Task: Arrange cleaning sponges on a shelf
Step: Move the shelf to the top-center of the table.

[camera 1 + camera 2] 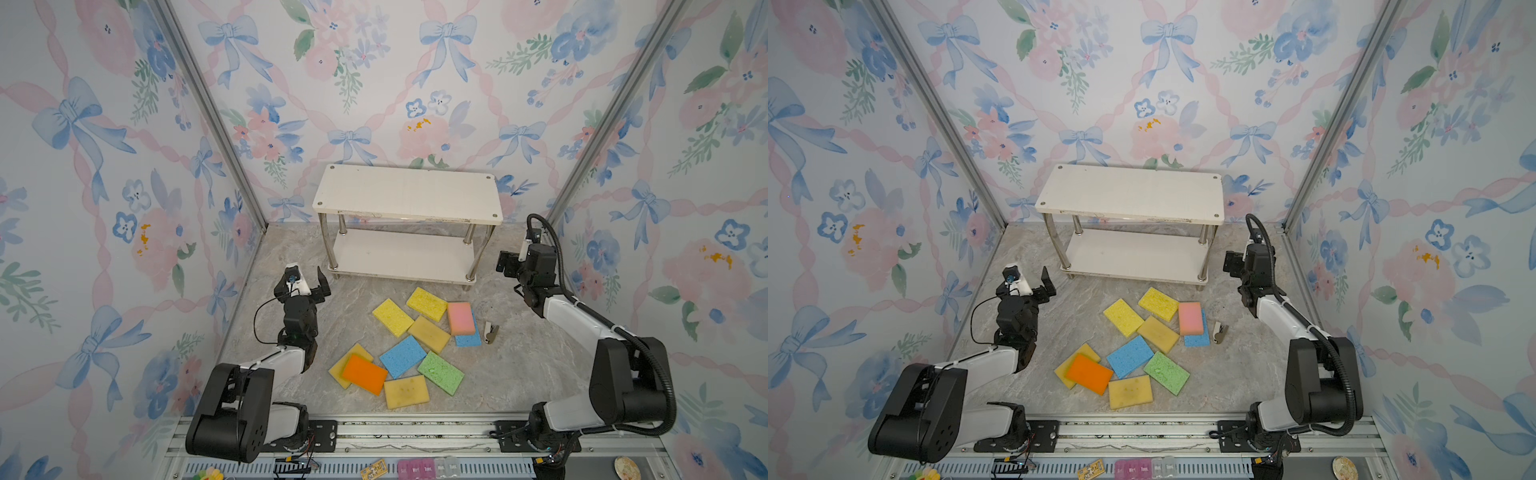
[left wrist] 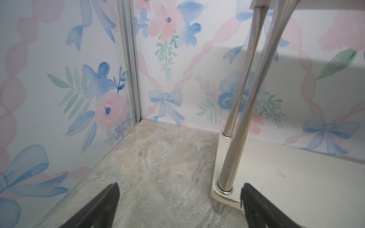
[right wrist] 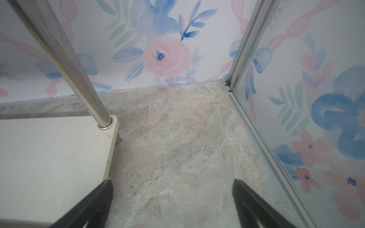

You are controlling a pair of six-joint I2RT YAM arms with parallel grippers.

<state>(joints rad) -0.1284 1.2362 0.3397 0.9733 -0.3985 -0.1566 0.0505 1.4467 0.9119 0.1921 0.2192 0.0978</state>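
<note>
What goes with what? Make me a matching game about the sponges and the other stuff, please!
Things:
1. pink sponge
2. orange sponge
3. grey clip
4. shelf

Places:
A. stands by the back wall
B. lies on top of a yellow sponge
C. lies on top of a blue sponge
D. lies straight on the table

Right pairs: 1-C, 2-B, 3-D, 4-A.
</note>
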